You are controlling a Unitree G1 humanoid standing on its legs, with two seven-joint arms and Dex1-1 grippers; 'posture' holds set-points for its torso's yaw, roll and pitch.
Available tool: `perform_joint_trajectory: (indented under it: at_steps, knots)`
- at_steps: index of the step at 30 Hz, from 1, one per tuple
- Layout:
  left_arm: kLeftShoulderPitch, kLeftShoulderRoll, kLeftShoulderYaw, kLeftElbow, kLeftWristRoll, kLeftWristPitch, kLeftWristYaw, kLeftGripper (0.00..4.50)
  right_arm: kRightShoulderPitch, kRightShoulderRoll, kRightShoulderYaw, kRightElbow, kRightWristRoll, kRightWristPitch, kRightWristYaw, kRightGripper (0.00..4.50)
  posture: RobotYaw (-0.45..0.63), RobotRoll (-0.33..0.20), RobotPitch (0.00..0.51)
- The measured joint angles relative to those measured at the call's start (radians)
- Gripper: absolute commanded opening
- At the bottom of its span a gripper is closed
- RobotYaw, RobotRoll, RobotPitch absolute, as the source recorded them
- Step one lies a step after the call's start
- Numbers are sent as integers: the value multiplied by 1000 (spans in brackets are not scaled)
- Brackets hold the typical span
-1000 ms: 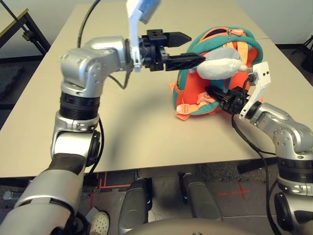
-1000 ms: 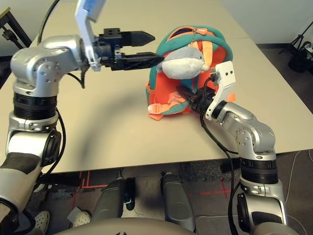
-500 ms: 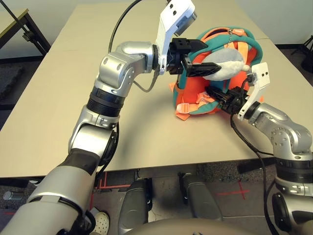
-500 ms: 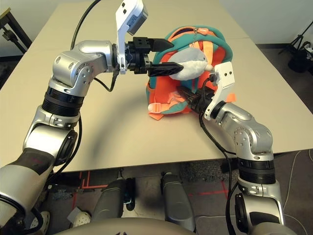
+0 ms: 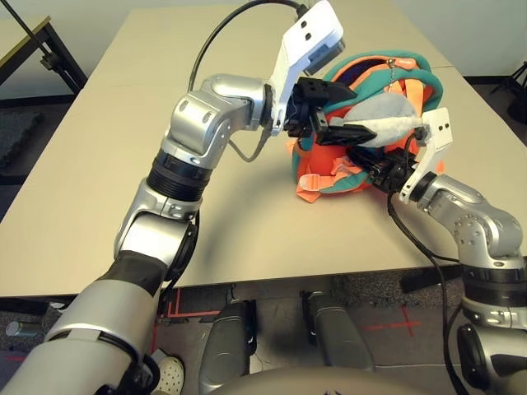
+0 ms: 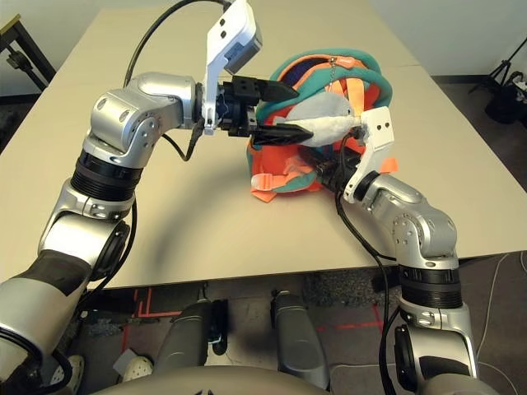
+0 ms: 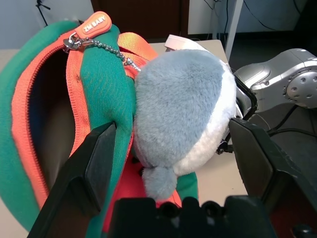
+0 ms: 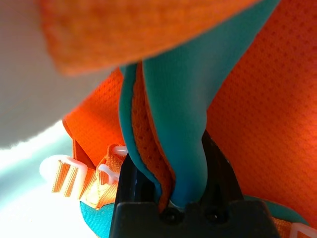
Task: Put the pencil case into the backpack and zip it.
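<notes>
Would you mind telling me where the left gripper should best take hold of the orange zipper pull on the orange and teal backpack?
Probably the flat orange zipper pull tab, pinched across its faces from the open left gripper's side. It stands proud at the top of the orange and teal backpack's open zip, clear of the grey-white plush toy.

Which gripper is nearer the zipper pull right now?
Left. The left gripper is open beside the backpack, its fingers straddling the plush toy just below the zipper pull. The right gripper is shut on the backpack's teal trim, lower down.
</notes>
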Motion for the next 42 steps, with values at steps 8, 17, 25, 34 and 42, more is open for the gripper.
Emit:
perform_joint_trajectory:
  at_steps: [8,17,25,34,42]
  knots:
    - [3,-14,12,17,22,-4,36,2769,0,7,1,2,-6,0,0,708,-212,0,141]
    - [4,7,21,29,15,16,32,0,-8,13,5,3,-11,-3,6,708,-210,0,143]
    - [-41,190,134,-3,-41,52,-23,0,-12,16,9,6,-12,-14,18,708,-181,0,153]
    - [-11,415,200,-47,-79,121,-67,0,-30,18,27,37,-13,-30,30,708,-167,0,158]
    - [229,543,116,44,-3,41,-111,0,-42,18,36,61,-14,-36,35,708,-156,0,156]
